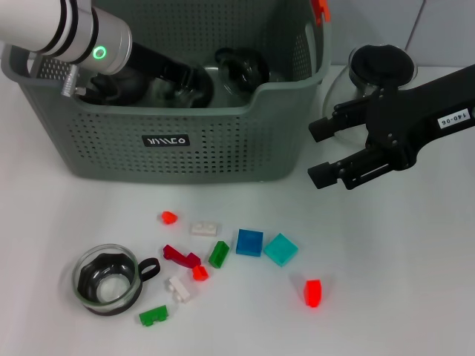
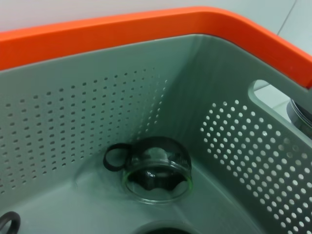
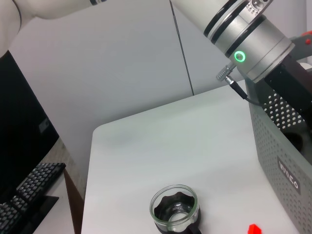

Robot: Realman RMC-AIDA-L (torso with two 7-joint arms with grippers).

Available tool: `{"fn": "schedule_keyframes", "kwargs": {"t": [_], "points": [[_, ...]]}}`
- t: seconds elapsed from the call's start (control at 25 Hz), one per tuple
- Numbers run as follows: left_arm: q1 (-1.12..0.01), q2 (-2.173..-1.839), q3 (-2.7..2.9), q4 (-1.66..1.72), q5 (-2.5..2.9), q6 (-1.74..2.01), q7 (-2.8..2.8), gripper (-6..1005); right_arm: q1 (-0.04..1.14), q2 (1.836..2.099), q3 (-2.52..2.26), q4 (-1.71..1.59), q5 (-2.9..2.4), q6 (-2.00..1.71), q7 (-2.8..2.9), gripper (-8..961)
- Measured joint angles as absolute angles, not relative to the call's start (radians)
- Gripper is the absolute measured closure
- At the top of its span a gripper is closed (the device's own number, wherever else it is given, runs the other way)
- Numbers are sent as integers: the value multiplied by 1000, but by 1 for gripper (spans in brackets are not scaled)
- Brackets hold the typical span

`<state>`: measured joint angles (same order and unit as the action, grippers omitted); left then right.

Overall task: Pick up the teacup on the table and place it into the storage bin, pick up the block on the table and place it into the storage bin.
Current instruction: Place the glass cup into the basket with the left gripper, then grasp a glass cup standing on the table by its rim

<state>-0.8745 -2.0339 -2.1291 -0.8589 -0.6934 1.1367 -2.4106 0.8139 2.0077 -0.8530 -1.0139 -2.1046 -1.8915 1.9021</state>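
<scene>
— What's the setting?
— A white table (image 1: pixel 415 282) against a pale panelled wall (image 3: pixel 122 63).
— The teacups?
— One teacup (image 1: pixel 108 279) stands upright near the front, handle toward the blocks (image 1: pixel 223 256); another teacup (image 2: pixel 157 168) sits inside the storage bin (image 1: pixel 223 141), which carries an unreadable black label.
— The grippers?
— The left gripper (image 1: pixel 174 80) reaches into the bin, fingers hidden; the right gripper (image 1: pixel 326 152), tagged "140-06", hovers beside it, fingers apart.
</scene>
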Motion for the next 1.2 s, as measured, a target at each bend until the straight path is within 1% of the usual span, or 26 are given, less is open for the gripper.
{"fn": "schedule_keyframes", "kwargs": {"t": [0.16,0.56,0.64,0.84,1.04,1.2], "points": [[-872,-2034,-2131,-861,-692,1137,-2416,905,813,2008,-853,-1014,-2105,-1891,1902,59],[-868,-2034,-2146,-927,-692,1189,-2420,540,813,2008,-845,-1014,-2103,-1892,1893,62],[-867,-2031,-2166,-989,-695,1262,-2423,470,813,2005,-841,-1014,-2098,-1896,1892,62],[-857,-2030,-2273,-1194,-715,1527,-2428,339,813,1995,-823,-1014,-2071,-1916,1891,62],[-806,-2036,-2361,-1389,-790,1777,-2419,344,808,1993,-803,-1014,-2068,-1923,1889,61],[-742,-2055,-2363,-1519,-802,1897,-2423,347,804,1994,-790,-1014,-2064,-1924,1892,61]]}}
